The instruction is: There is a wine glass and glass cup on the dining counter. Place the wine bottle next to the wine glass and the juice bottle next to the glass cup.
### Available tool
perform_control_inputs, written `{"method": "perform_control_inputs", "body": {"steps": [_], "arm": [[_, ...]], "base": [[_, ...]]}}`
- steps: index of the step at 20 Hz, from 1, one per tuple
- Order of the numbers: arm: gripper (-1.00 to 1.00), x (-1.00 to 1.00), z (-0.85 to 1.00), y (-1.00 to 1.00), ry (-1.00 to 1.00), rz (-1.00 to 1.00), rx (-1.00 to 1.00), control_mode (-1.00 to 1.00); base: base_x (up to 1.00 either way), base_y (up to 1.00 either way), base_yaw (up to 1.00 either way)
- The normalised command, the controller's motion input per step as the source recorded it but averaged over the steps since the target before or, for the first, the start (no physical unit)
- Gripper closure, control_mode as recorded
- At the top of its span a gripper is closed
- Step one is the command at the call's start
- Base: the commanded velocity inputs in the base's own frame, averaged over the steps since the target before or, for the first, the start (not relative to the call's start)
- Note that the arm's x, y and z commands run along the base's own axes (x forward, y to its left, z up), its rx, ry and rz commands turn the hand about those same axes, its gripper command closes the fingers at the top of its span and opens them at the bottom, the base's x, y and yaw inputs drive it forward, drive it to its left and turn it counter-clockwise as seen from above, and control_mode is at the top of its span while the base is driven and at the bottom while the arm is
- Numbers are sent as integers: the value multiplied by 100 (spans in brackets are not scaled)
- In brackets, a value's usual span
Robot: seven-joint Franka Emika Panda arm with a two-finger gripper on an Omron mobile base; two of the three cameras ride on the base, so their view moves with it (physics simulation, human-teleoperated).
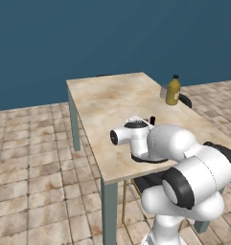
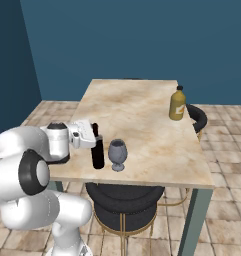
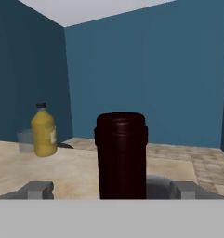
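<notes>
My gripper (image 2: 92, 134) stands wide open around the upright wine bottle (image 2: 97, 150), not clamping it, just beside the wine glass (image 2: 117, 154) on the dining counter (image 2: 142, 115).

Glossy white rounded arm segments, black joint bands, boxy white wrist.

The desk (image 2: 157, 150) has a beige marbled top, stone-looking and matt, with brown mottling; its legs are plain matt grey-green. The wine bottle (image 2: 97, 150) looks like near-black glass, smooth with a soft sheen, and close up in the hand view it reads deep dark red. The wine glass (image 2: 117, 153) is grey see-through glass, smooth. The juice bottle (image 2: 177, 104) is glossy yellow-orange with a matt black cap and a pale label. The glass cup (image 3: 25, 141) is pale, see-through and faint. The floor (image 1: 35, 158) is rough-looking mottled terracotta tile. The wall (image 2: 142, 40) is flat matt blue.
</notes>
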Motion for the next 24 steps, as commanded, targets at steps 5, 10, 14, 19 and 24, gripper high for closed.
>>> {"method": "perform_control_inputs", "body": {"steps": [5, 10, 14, 19, 24], "arm": [[-100, 0, 0, 8, 0, -3, -5, -100], [-100, -1, 0, 9, 0, -2, -3, -100], [-100, -5, 0, 14, 0, -2, -2, -100], [-100, -8, 0, 12, 0, -3, 0, -100], [-100, -17, 4, 5, 0, -4, 0, -100]], "base": [[0, 0, 0], [0, 0, 0], [0, 0, 0], [0, 0, 0], [0, 0, 0]]}}
